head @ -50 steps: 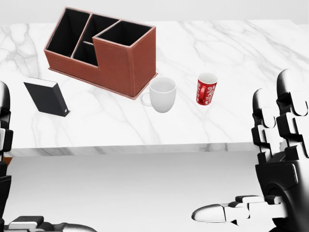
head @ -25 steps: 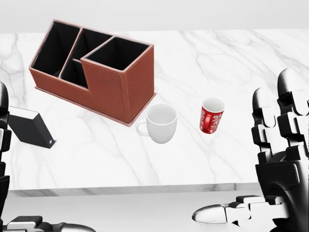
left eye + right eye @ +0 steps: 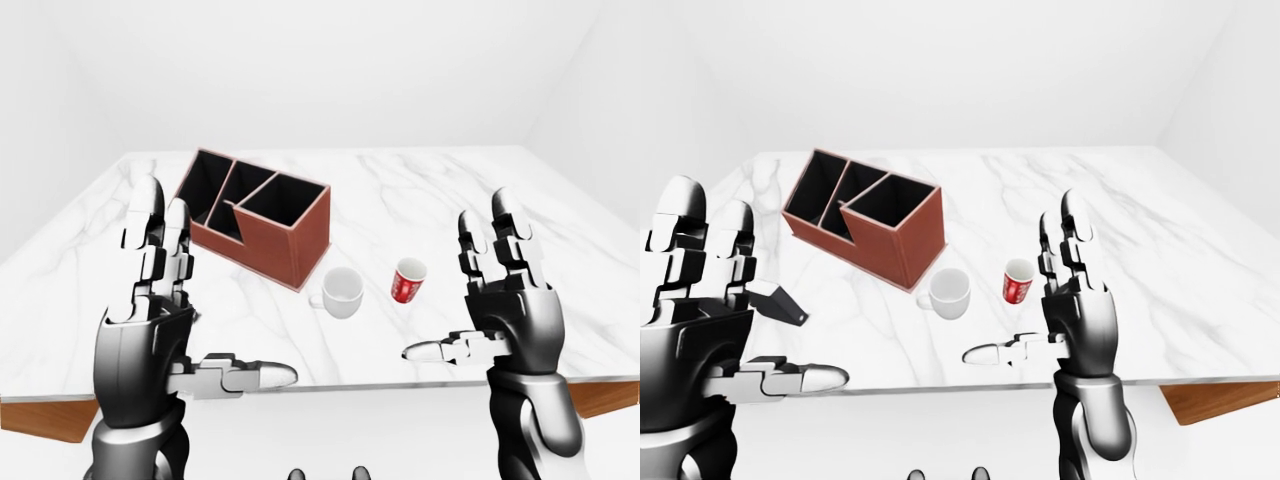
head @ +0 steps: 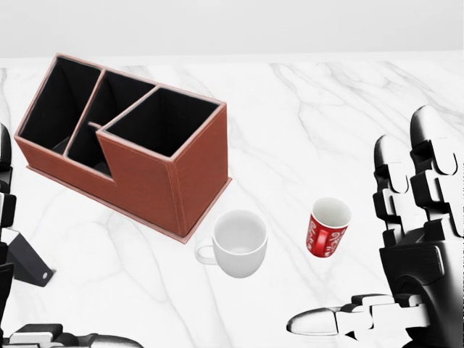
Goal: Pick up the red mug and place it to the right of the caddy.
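Both hands are spread wide and hold nothing: left hand (image 3: 160, 300), right hand (image 3: 505, 300). The red mug (image 4: 328, 227) stands upright, slightly tilted, mouth up, on the table (image 4: 348, 116), lower right of the caddy (image 4: 127, 141), beside a white mug (image 4: 238, 243)

1. Red mug (image 4: 328, 228): small, red with white markings and a white interior. It stands upright and empty on the marble table (image 4: 348, 123), in the head view's lower right, unheld.
2. Caddy (image 4: 127, 141): reddish-brown box with black open-topped compartments. It stands upright at the head view's upper left, well apart from the red mug.
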Robot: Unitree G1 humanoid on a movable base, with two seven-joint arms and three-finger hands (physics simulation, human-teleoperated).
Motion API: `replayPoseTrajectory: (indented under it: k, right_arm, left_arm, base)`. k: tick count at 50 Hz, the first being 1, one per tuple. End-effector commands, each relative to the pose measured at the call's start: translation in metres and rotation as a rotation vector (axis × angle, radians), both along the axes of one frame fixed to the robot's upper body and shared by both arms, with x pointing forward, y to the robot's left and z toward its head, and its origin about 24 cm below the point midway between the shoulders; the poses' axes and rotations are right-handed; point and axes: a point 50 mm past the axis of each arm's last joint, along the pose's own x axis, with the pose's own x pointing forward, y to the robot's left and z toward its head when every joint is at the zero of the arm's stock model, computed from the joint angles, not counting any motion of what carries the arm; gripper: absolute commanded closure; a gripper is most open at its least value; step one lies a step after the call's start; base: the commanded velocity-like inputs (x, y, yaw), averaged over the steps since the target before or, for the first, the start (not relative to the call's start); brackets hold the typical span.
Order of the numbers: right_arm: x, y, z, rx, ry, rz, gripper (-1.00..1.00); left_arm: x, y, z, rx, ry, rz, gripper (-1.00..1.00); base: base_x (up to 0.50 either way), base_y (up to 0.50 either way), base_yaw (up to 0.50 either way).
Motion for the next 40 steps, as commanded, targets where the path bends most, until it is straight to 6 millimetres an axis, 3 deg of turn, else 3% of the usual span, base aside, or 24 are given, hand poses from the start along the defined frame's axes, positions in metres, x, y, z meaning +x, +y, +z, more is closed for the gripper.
replayPoseTrajectory:
  k: [1, 31, 40]
  right_arm:
    - [0.0, 0.002, -0.003, -0.003, 0.013, 0.011, -1.0]
    - [-0.001, 0.001, -0.002, -0.003, 0.013, 0.007, -1.0]
    - [-0.02, -0.016, 0.018, -0.034, -0.084, -0.046, -1.0]
  left_arm:
    - [-0.002, 0.001, 0.002, -0.002, -0.009, 0.003, -1.0]
    - [-0.003, 0.001, 0.002, 0.0, -0.012, 0.004, -1.0]
    - [-0.002, -0.001, 0.004, 0.002, -0.02, -0.002, -1.0]
  base:
    - [0.45, -0.04, 0.0]
    - [0.45, -0.04, 0.0]
    - [0.0, 0.0, 0.0]
